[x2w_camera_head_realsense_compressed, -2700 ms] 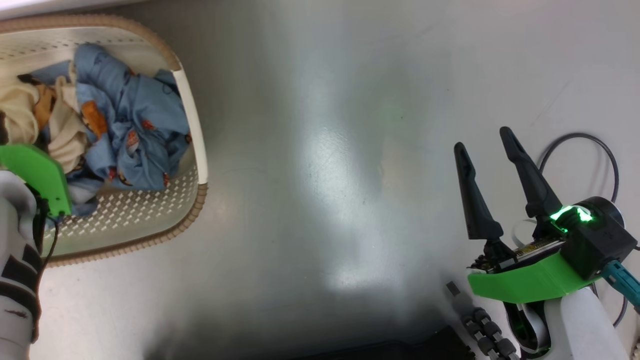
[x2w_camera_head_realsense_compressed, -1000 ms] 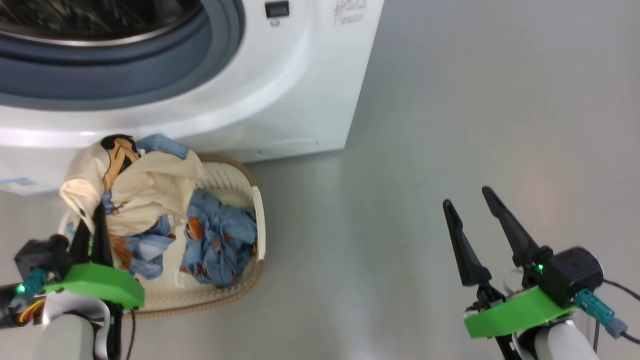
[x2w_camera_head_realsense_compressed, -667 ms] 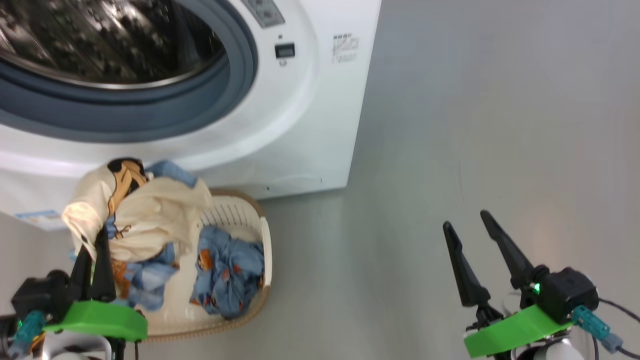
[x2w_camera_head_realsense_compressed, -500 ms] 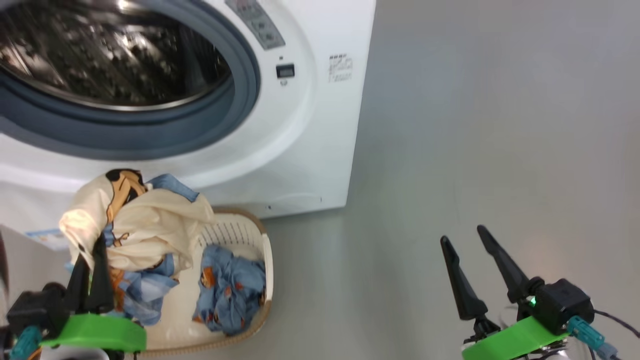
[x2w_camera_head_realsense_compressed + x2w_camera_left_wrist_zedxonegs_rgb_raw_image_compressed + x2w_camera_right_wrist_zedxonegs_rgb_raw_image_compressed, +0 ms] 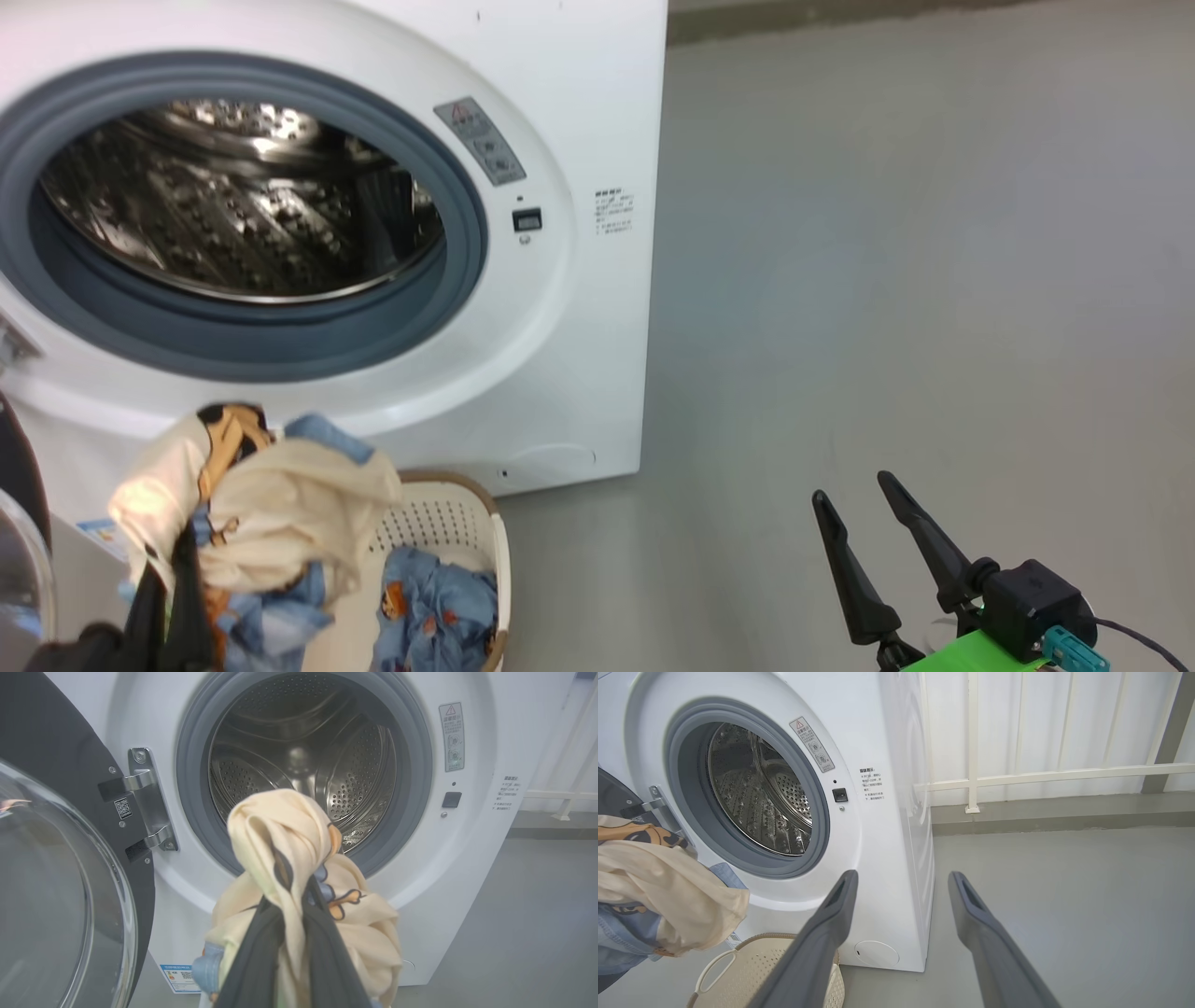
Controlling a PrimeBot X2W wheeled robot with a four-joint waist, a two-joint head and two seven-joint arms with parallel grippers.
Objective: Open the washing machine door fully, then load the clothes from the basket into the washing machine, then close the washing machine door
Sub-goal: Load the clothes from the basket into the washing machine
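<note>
The left gripper [image 5: 294, 914] is clamped on the cream garment [image 5: 285, 830], its two dark fingers pinching a bunched fold so that the cloth balloons above the tips and drapes down both sides, some blue fabric hanging with it; the bundle is lifted clear above the basket [image 5: 439, 523], where the light blue garment [image 5: 434, 621] lies crumpled on the bottom; the right gripper [image 5: 902, 877] is empty with its jaws spread wide, well off to the right over bare floor [image 5: 887, 280]; to the left the washing machine door [image 5: 51, 882] stands swung wide on its hinge [image 5: 145, 798]; beyond, the washing machine [image 5: 597, 112] shows its grey-blue gasket [image 5: 191, 765] and bare steel drum [image 5: 303, 756]; the drum mouth lies straight ahead of the left fingers and somewhat above the bundle, so the left arm is the nearer one, and I judge the coming move is a push forward and slightly up through the gasket.
</note>
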